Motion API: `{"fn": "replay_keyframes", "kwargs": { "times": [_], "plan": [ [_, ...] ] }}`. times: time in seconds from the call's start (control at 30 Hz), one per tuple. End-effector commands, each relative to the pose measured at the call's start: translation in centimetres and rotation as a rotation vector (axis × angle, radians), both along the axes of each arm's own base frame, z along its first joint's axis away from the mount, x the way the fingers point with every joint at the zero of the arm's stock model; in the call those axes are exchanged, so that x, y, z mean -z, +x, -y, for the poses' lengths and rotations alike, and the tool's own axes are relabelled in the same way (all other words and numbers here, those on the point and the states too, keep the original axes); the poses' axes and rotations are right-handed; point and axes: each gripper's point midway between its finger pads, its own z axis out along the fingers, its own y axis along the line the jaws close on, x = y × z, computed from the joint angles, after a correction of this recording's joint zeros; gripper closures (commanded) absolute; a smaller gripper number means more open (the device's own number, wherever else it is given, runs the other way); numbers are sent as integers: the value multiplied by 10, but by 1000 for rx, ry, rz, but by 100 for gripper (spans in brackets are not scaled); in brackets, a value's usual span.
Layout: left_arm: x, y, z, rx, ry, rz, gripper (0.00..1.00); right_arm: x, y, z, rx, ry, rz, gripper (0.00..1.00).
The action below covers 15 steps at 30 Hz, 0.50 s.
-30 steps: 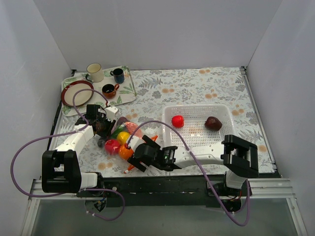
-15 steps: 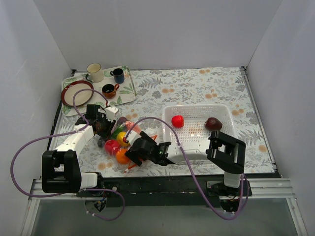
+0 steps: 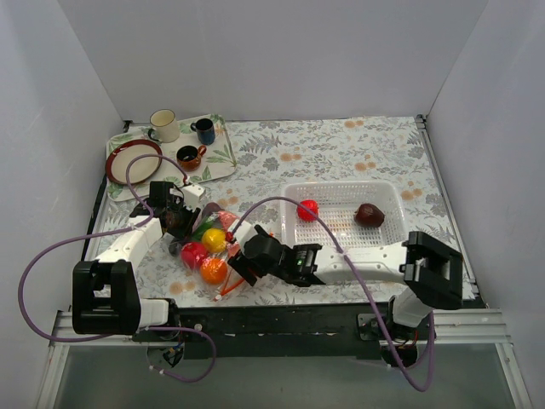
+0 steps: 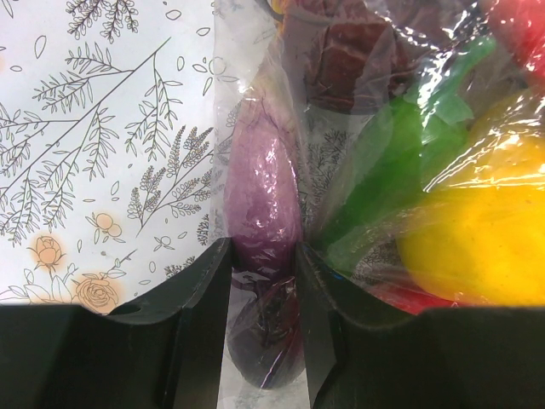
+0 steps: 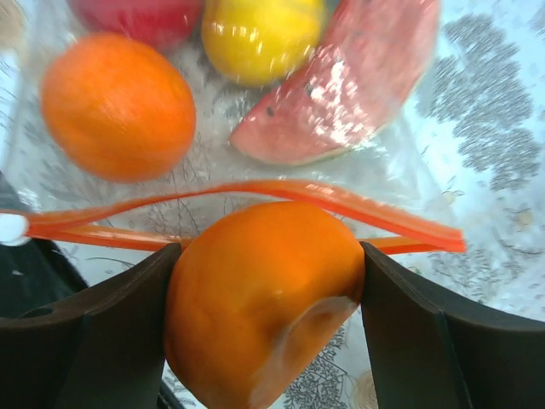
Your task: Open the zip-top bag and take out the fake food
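Note:
The clear zip-top bag lies on the flowered cloth at front left, its orange-red zipper strip parted. Fake food shows through it: an orange, a yellow piece, a watermelon slice and a green piece. My left gripper is shut on the bag's far end, pinching a purple piece through the plastic. At the mouth, my right gripper has both fingers against an orange fruit, which overlaps the lower strip.
A white mesh basket at right holds a red piece and a dark maroon piece. A tray at back left carries a red-rimmed plate and three mugs. White walls enclose the table.
My right gripper pushed left toward the bag's mouth, then drew back a little, and its jaws narrowed onto the orange fruit. The left gripper kept its hold and did not move.

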Motion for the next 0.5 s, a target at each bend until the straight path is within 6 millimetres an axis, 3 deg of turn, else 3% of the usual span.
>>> {"fn": "replay_keyframes", "kwargs": {
  "times": [0.0,0.07,0.13,0.17,0.23,0.27,0.3,0.37,0.47],
  "plan": [
    [24,-34,2,6,-5,-133,71,-69,8,8,37,110,80,99],
    [24,-34,2,6,-4,-130,71,-102,13,16,56,163,129,99],
    [24,-33,2,6,-4,-130,71,-132,26,38,127,187,212,99],
    [24,-34,2,6,-5,-131,71,-139,31,46,152,194,237,99],
    [23,-33,2,7,-6,-133,71,-146,49,76,243,198,268,89],
    [23,-33,2,3,-8,-132,71,-142,57,88,280,185,261,88],
    [22,-33,2,3,-8,-131,71,-139,77,110,368,176,256,90],
    [22,-33,3,3,-12,-131,71,-117,101,158,546,133,215,99],
    [23,-35,3,1,-14,-135,71,-87,115,210,725,75,181,99]
  ]
}}
